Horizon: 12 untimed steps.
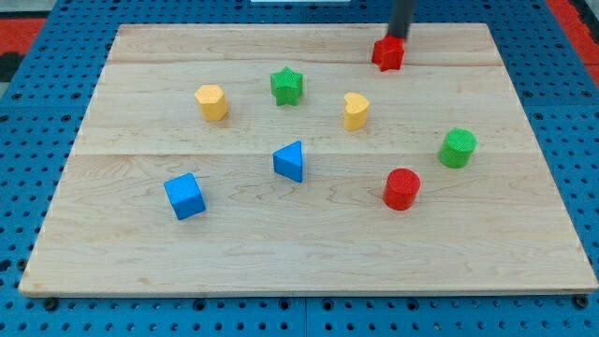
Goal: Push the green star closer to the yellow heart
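The green star [286, 86] lies on the wooden board at the upper middle. The yellow heart [355, 109] lies to its right and a little lower, with a gap between them. My tip [397, 37] comes down from the view's top edge and stands just behind a red block [387, 53], touching or nearly touching it. The tip is well to the right of the green star and above the yellow heart.
A yellow hexagonal block [212, 102] lies left of the star. A blue triangle [290, 161] and a blue cube [184, 196] lie lower. A red cylinder [401, 188] and a green cylinder [458, 148] lie at the right. The wooden board [309, 262] rests on a blue pegboard.
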Tool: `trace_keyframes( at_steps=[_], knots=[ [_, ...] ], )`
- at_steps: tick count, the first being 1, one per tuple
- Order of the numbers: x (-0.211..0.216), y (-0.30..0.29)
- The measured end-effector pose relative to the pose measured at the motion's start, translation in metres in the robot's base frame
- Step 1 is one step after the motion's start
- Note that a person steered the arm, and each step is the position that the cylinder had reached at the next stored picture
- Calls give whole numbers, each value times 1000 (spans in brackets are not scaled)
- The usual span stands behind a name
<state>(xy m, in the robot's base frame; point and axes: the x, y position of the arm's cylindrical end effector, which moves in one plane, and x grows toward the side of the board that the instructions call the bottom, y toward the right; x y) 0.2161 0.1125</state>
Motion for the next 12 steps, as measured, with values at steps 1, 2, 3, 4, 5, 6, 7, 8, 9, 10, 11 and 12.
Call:
trace_keyframes(
  at_steps=[1, 2, 3, 4, 5, 6, 7, 8, 9, 10, 11, 12],
  knots=[
    [-4, -79],
    [29, -141],
    [84, -165],
    [86, -148],
    [71, -135],
    [70, -185],
    [101, -142],
    [101, -91],
    [94, -96],
    [140, -155],
    [179, -126],
    [152, -89]
  ],
)
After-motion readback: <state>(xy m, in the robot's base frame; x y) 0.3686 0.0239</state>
